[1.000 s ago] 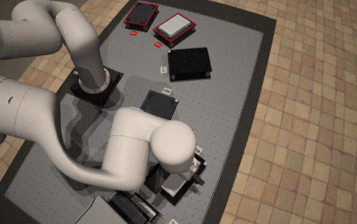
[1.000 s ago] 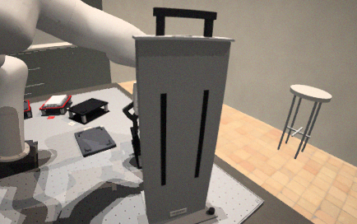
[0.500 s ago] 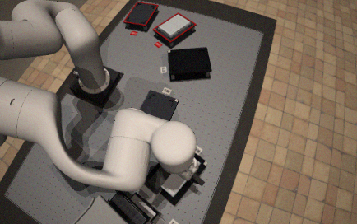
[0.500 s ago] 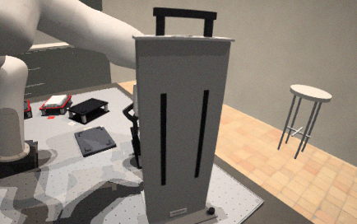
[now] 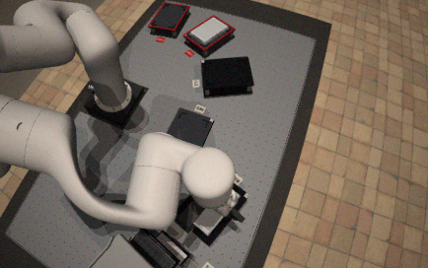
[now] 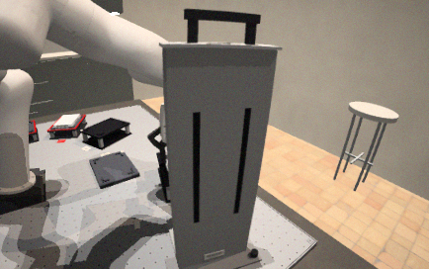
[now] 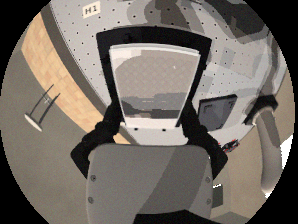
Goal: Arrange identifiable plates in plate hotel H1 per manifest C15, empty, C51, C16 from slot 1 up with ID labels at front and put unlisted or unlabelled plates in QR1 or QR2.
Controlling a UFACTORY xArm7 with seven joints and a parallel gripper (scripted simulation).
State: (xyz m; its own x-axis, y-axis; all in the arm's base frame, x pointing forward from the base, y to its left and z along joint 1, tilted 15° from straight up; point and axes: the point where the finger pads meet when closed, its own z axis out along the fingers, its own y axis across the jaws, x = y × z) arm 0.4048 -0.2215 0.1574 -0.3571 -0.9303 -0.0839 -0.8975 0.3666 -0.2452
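My gripper (image 7: 152, 104) (image 5: 227, 205) is shut on a white plate (image 7: 156, 76) (image 5: 209, 223), one finger on each long side. The plate is level, right over a black nest (image 7: 153, 38) (image 5: 215, 239) next to the hotel; I cannot tell whether it touches the nest. The hotel H1 (image 6: 217, 148) (image 5: 154, 250) is a tall grey tower with a black handle. The exterior view shows only its closed back, so its slots are hidden. The gripper's dark fingers (image 6: 161, 148) show just left of the tower. A deck label reading H1 (image 7: 91, 10) shows in the wrist view.
Two red-edged nests stand at the far end: one (image 5: 169, 17) is empty, the other (image 5: 209, 31) (image 6: 66, 123) bears a white plate. A raised black nest (image 5: 227, 75) (image 6: 106, 130) and a flat dark nest (image 5: 190, 125) (image 6: 114, 168) stand mid-deck. A stool (image 6: 371, 134) stands off the deck.
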